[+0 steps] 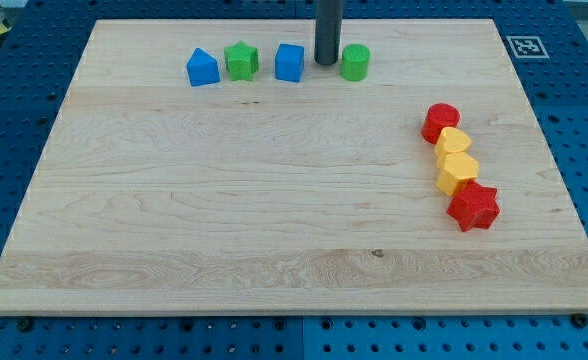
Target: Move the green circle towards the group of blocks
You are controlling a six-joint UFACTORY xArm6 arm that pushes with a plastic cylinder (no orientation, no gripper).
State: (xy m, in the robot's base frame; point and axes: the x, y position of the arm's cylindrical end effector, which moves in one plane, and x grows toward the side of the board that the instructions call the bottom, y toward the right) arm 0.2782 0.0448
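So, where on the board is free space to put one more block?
The wide middle and the view's left and bottom are bare. Crowded: the top row, blue block, green star, blue cube, my tip, green circle; and the right chain, red cylinder to red star.

Green circle: short upright cylinder, flat face up, near the frame's top edge, right of centre, on the bench. Group of blocks: red circle, two yellow blocks, red star, touching in a chain at right, well apart from it.
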